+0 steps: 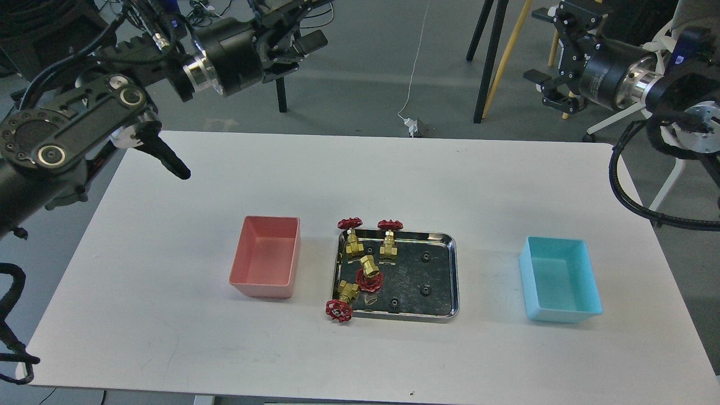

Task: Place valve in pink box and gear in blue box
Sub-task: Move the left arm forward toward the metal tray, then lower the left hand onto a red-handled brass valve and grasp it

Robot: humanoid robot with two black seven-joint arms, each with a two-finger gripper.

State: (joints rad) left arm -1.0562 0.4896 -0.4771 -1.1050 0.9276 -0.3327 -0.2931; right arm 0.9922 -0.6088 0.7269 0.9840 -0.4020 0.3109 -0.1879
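Note:
Four brass valves with red handwheels lie in the left half of a steel tray (454,275): two at the back (352,241) (388,239), one in the middle (368,271), and one (342,299) hanging over the front left rim. Several tiny black gears (426,257) lie in the right half of the tray. The pink box (267,264) stands empty left of the tray. The blue box (559,278) stands empty to its right. My left gripper (301,31) and right gripper (548,62) are raised beyond the table's far edge, both open and empty.
The white table (360,180) carries only the tray and the two boxes. Beyond its far edge are tripod legs (492,56), a cable and a plug (416,126) on the floor. My left forearm (73,129) hangs over the table's back left corner.

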